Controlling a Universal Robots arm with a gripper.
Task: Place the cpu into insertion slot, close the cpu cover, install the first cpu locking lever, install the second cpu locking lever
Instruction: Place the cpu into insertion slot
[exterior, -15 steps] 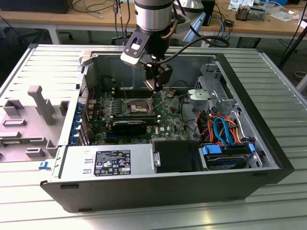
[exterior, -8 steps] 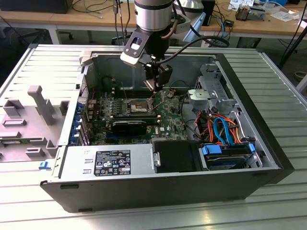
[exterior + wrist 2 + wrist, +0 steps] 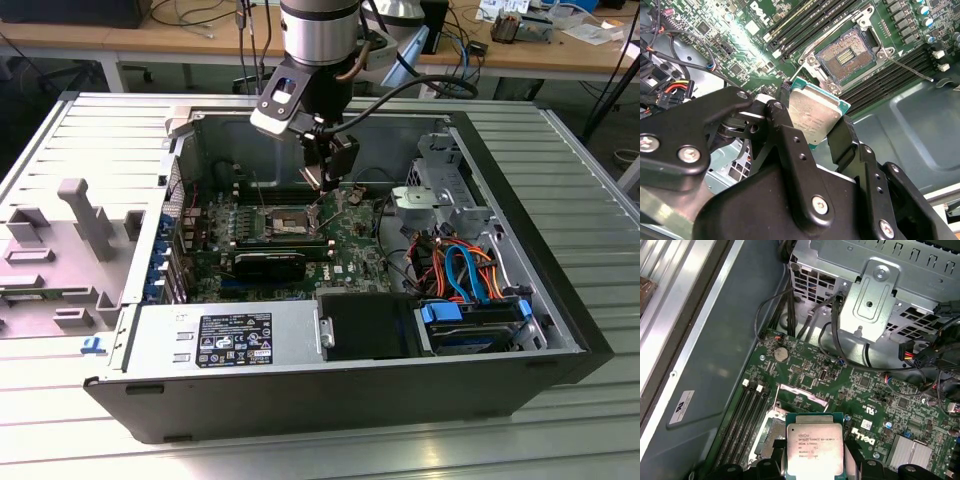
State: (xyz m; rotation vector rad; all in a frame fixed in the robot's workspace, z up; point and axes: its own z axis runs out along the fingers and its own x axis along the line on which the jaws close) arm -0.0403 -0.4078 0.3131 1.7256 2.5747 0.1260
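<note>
An open black computer case point(image 3: 300, 400) lies on its side on a ribbed metal table point(image 3: 600, 420), holding a grey power supply point(image 3: 230, 340), a green motherboard point(image 3: 350, 250) and blue and orange cables point(image 3: 465, 270). The gripper point(image 3: 815, 115) hangs inside the case over the board, its black fingers point(image 3: 782, 117) clamped on the edges of the cpu point(image 3: 814, 447). The insertion slot point(image 3: 847, 55) sits uncovered and empty, near the held chip
</note>
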